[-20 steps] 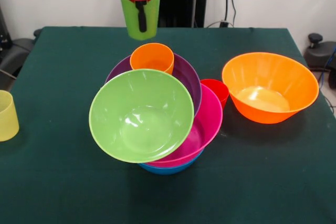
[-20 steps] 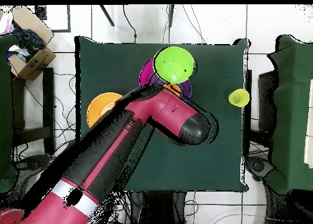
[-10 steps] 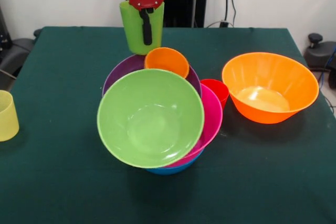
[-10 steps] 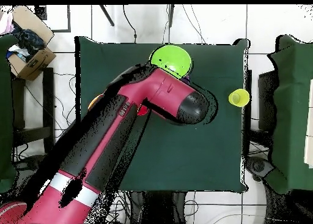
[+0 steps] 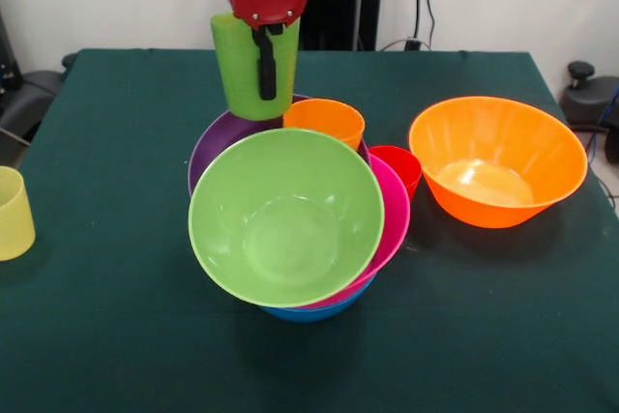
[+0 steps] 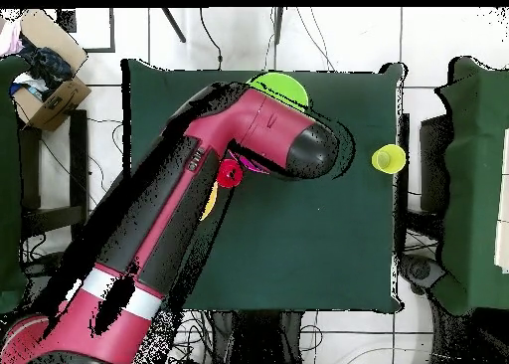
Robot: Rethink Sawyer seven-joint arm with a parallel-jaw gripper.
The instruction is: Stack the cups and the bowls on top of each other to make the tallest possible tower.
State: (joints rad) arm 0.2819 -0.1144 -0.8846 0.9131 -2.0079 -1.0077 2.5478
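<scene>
Dark green cloth tabletop (image 5: pixel 116 336) carries leaning tower (image 5: pixel 300 229). We see claw (image 5: pixel 261 50) grasping tall green plastic cup (image 5: pixel 253 70) above purple plastic bowl (image 5: pixel 208 147). Risk: cup nudges tilted lime green plastic bowl (image 5: pixel 285 220), pile slides.

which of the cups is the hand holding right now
The green cup, held up above the purple bowl by the hand. The orange, red and pale yellow cups are not held.

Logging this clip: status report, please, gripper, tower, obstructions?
Gripper shut on green cup, above purple bowl. Tower: lime green bowl tilted on top. Orange cup right beside the green cup.
</scene>
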